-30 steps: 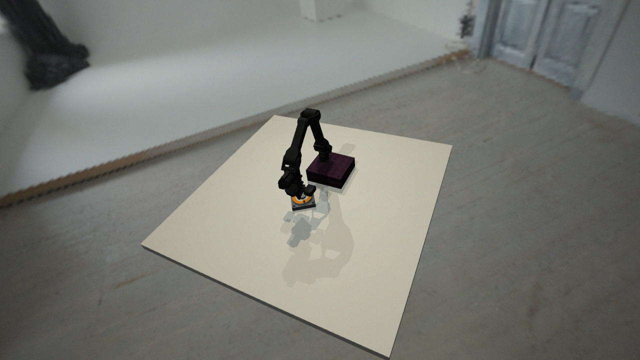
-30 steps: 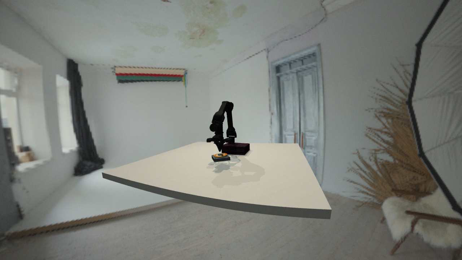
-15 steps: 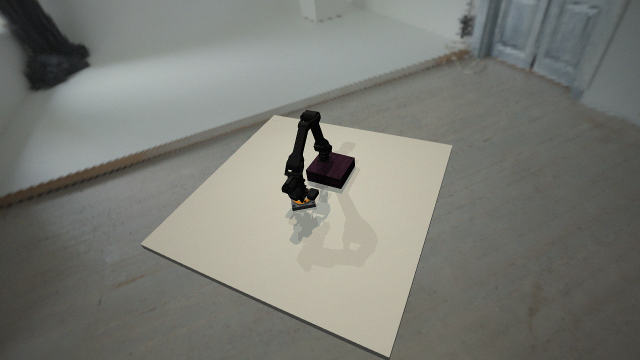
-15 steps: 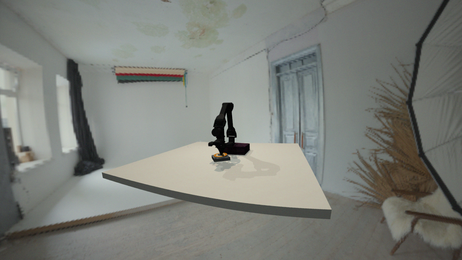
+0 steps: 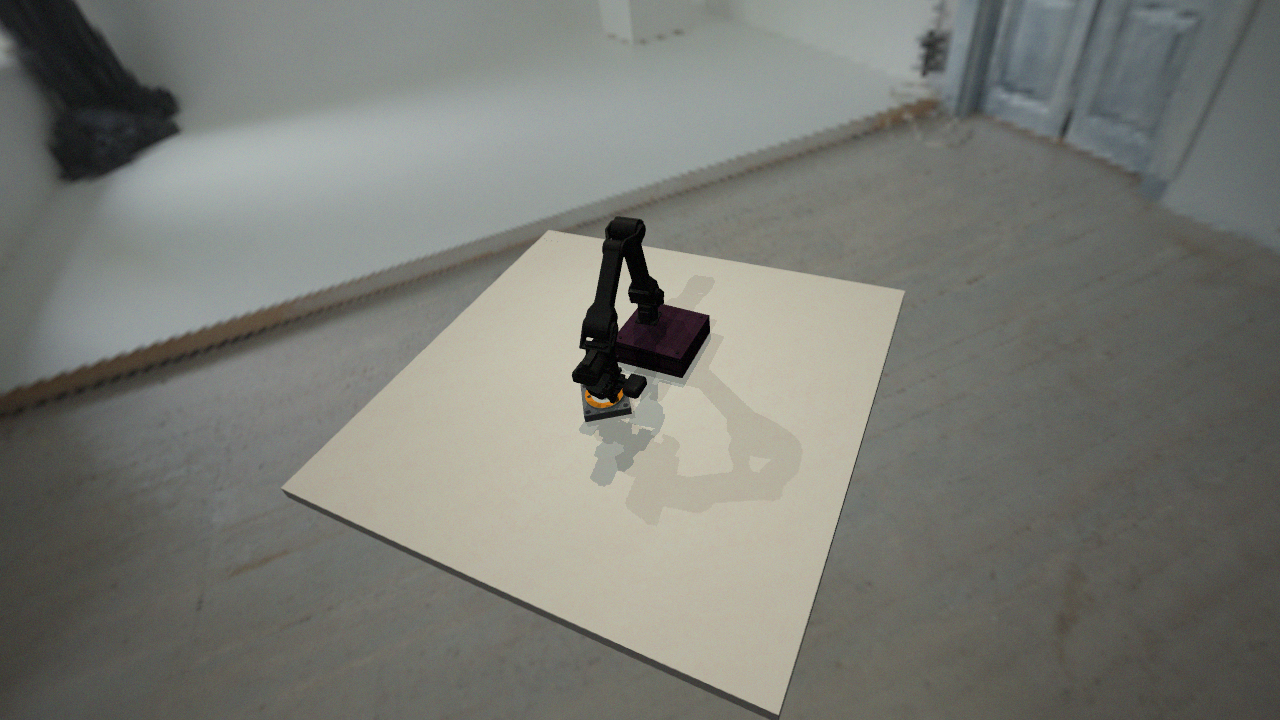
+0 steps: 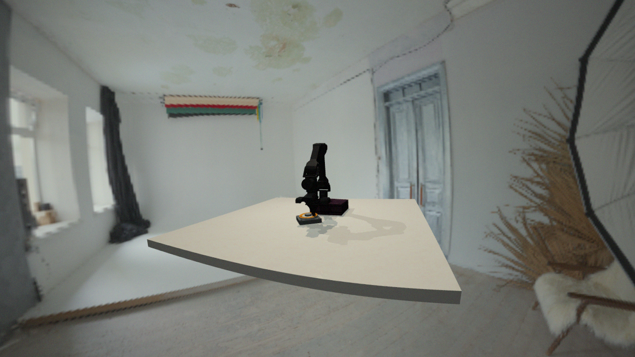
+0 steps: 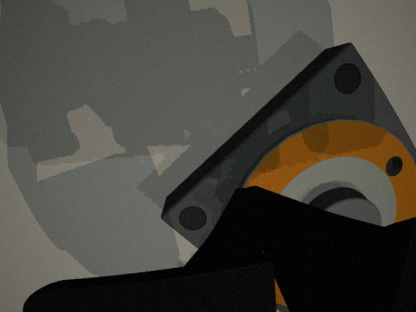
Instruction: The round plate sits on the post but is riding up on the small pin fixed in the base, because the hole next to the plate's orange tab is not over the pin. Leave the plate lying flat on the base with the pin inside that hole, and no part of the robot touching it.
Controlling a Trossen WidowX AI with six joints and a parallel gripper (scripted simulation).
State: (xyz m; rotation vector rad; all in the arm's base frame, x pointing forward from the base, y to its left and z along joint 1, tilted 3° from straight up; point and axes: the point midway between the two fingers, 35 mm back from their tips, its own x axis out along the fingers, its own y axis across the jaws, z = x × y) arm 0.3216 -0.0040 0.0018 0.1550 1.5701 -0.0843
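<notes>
The gripper [image 7: 289, 272], clenched on nothing, hides much of the orange plate [image 7: 347, 141]. Contact seems likely but cannot be told. One plate hole [image 7: 394, 165] shows; the grey base [image 7: 231, 173] is partly cut off.

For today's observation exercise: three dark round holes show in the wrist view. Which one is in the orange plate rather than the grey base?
The small hole at the right, in the orange plate. The other two, and, are larger and sit in corners of the grey base.

Bright, soft room light; layered arm shadows; dim, blocky wrist view.
</notes>
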